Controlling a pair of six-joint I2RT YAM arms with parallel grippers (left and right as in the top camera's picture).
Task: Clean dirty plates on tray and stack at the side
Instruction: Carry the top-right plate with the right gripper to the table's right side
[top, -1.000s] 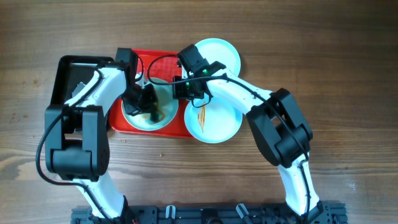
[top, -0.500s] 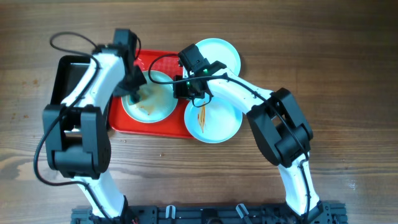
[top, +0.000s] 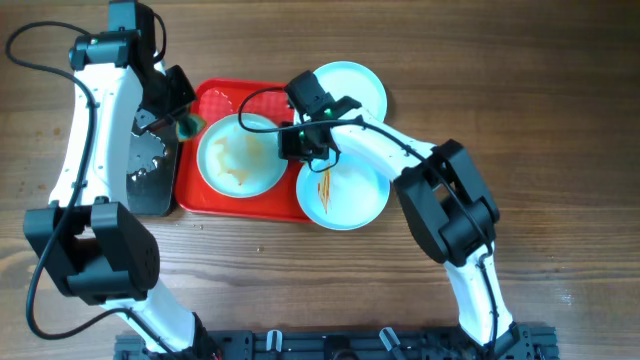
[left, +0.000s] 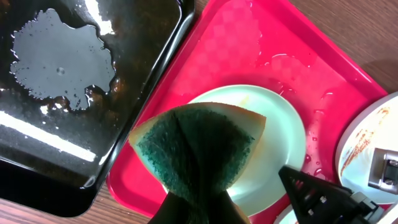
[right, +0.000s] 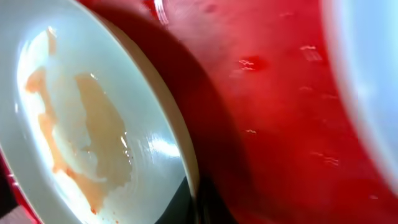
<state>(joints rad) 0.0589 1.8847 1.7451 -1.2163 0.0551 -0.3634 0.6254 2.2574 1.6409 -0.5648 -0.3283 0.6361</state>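
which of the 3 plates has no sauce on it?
The top-right plate in the overhead view: no marks show on it. The left plate, on the red tray, carries a brown smear; the bottom-right plate has orange streaks.

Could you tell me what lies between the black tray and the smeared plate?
Only a bare strip of the red tray, seen overhead; the sponge hangs above it.

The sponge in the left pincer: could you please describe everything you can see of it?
The sponge is dark green and rough on its face, with a pale yellow edge. It is pinched into a fold by the left pincer and hangs over the left rim of the red tray, beside the black tray.
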